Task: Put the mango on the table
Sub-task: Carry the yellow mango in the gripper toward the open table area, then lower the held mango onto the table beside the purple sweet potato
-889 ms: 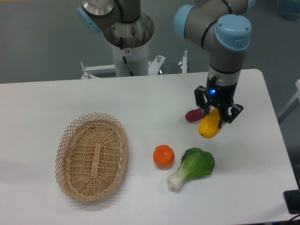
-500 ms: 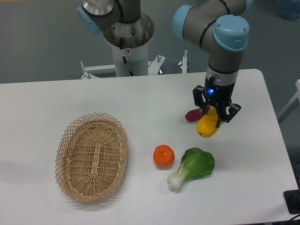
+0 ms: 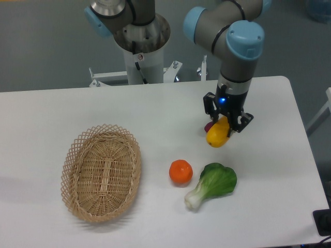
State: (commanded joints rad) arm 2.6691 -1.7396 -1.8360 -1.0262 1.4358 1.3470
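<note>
Wicker basket (image 3: pixel 101 172) sits far left on the table (image 3: pixel 155 108). An orange (image 3: pixel 180 171) lies near the middle, a leafy green vegetable (image 3: pixel 213 184) just right of it. Beyond them my gripper (image 3: pixel 222 122) clamps the mango (image 3: pixel 216 134), a dark-red piece (image 3: pixel 208 126) peeking out behind it.

Grey floor (image 3: pixel 46 46) behind

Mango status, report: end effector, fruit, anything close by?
End effector shut on mango. Mango hanging from the fingers, clear of the table. Dark-red piece mostly hidden right behind it; orange and bok choy nearer the camera.
</note>
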